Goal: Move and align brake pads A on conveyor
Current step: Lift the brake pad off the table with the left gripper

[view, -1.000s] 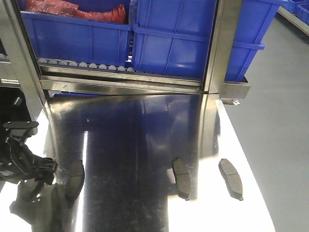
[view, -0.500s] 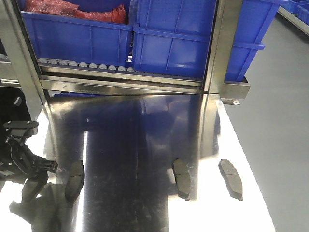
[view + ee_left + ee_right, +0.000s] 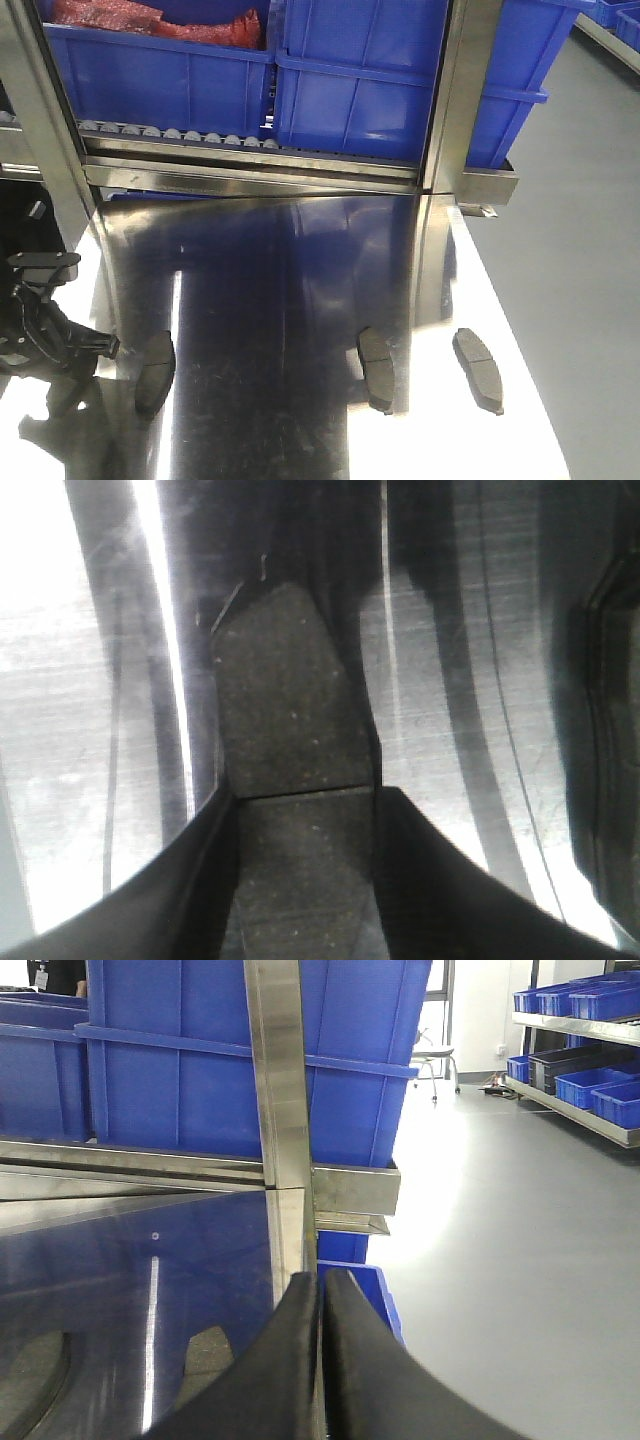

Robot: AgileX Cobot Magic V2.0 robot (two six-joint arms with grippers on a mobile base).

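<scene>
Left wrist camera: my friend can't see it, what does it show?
A dark grey brake pad with a groove across its middle lies on a shiny steel tabletop. The two black fingers of the left hand are spread on either side of its near end.

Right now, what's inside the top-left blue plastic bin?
Crumpled red material shows above the front wall of the blue plastic bin. Anything deeper is hidden by that opaque wall.

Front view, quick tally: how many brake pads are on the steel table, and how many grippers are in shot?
Brake pads: 4 (pad between the left gripper's fingers, left pad, middle pad, right pad)
Grippers: 1 (left gripper)
Total: 5
</scene>
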